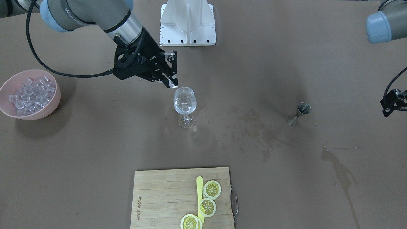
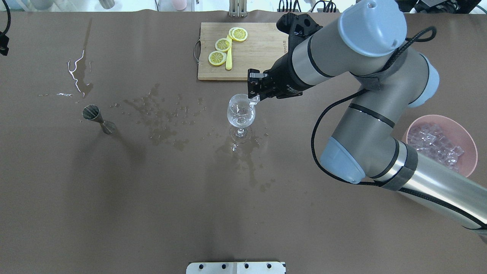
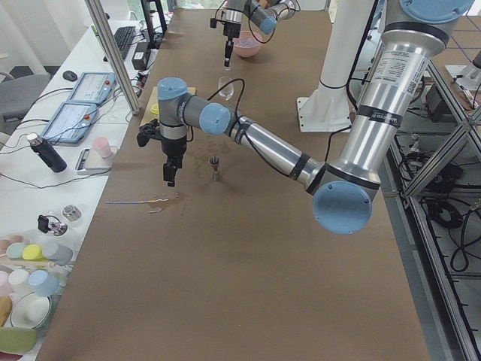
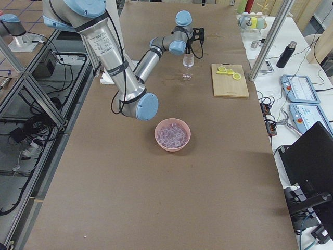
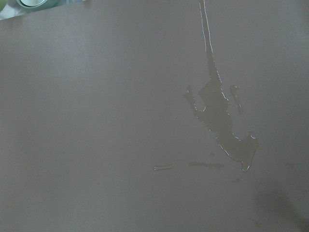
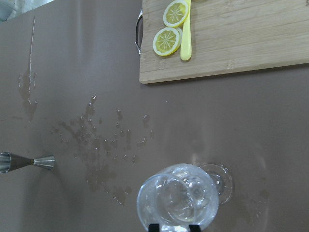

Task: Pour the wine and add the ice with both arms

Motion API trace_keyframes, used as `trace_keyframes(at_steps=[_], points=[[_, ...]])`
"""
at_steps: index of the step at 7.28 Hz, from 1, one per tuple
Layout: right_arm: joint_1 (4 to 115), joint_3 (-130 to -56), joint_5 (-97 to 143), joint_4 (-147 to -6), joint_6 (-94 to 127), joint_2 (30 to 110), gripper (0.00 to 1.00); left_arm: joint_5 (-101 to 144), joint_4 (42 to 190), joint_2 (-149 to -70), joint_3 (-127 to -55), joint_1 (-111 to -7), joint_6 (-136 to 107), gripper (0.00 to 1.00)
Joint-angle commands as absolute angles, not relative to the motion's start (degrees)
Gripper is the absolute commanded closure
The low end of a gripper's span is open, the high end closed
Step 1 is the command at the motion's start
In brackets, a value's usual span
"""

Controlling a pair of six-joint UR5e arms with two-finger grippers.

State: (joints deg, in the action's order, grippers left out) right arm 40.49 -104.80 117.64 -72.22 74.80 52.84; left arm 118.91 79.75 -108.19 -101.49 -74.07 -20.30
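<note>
One right gripper (image 1: 172, 83) hangs tilted just above the rim of the single wine glass (image 1: 184, 105), its two fingers pinching one clear ice cube (image 2: 254, 101) over the glass mouth. The glass stands upright near the middle of the brown table (image 1: 95, 159) and holds wine (image 1: 184, 108), clear as water, filling about half of its bowl. The rest of the ice (image 1: 31, 95) lies heaped in one pink bowl (image 1: 47, 111), well apart from the glass on the robot's right side. One steel jigger (image 1: 299, 114) stands upright on the other side of the glass, with a scatter of wet drops (image 2: 163, 114) between them. One wooden cutting board (image 1: 159, 197) carries three lemon slices (image 2: 223, 44) and one pale yellow utensil (image 1: 199, 194). The left gripper (image 3: 171, 171) hangs above a thin running spill (image 5: 217, 116) beyond the jigger; whether its jaws are spread or pressed together cannot be told.
</note>
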Motion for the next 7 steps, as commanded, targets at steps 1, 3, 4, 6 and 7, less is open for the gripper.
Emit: trace_keyframes(at_steps=[1,3,4,6,7], points=[[39.46,-104.15,116.28,-72.16,75.15,52.21,1.00,118.92,79.72,-108.19,-101.34,-74.09,-20.30,0.02],[39.29,-103.19,115.58,-72.16,75.06,51.42,1.00,118.92,79.89,-108.19,-100.90,-74.00,-20.30,0.02],[39.29,-103.18,115.49,-72.16,74.28,51.42,0.66,118.92,79.89,-108.19,-100.90,-74.09,-20.30,0.02],[39.29,-103.18,115.40,-72.42,71.99,51.33,0.00,118.92,79.89,-108.19,-100.72,-74.09,-20.30,0.02],[39.46,-103.27,115.66,-72.94,71.90,51.33,0.00,118.92,79.81,-108.28,-100.72,-74.09,-20.22,0.02]])
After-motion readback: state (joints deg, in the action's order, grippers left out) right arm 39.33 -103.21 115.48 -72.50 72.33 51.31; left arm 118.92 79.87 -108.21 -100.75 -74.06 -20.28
